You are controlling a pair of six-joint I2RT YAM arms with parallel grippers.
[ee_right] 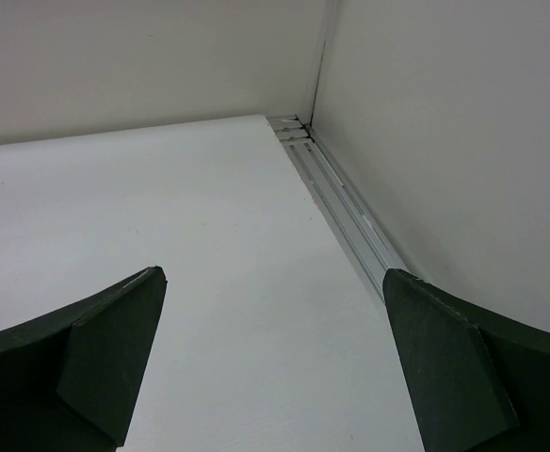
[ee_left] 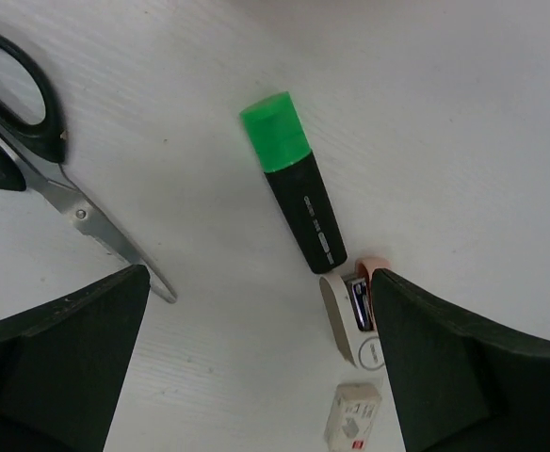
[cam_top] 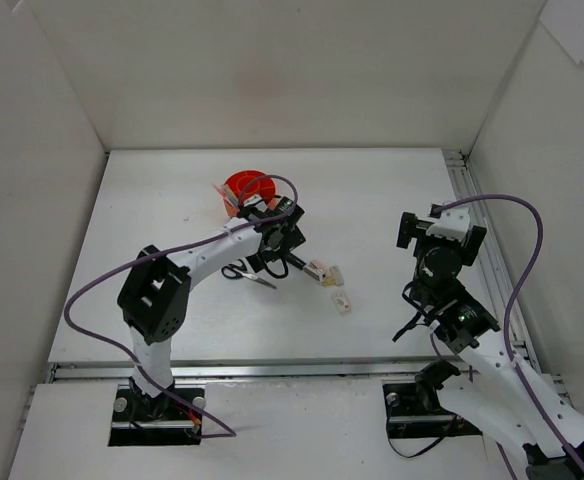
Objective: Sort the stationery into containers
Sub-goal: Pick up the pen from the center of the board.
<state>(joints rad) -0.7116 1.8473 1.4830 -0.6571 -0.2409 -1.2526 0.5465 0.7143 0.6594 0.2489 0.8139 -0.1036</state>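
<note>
My left gripper (cam_top: 277, 248) (ee_left: 258, 282) is open and empty, hovering over the table. A green highlighter (ee_left: 294, 184) with a black body lies just ahead of it. Black-handled scissors (ee_left: 30, 141) (cam_top: 244, 272) lie to its left. A small beige and pink item (ee_left: 350, 315) (cam_top: 317, 268) lies against the right finger, with a beige eraser (ee_left: 352, 414) below it. One more small item lies to the right. The orange organiser (cam_top: 247, 188) stands behind the gripper with a pink pen (cam_top: 226, 197) in it. My right gripper (cam_top: 437, 235) (ee_right: 275, 278) is open and empty.
White walls enclose the table on three sides. A metal rail (ee_right: 341, 198) (cam_top: 462, 190) runs along the right edge beside the right arm. The left arm's purple cable (cam_top: 272, 180) loops over the organiser.
</note>
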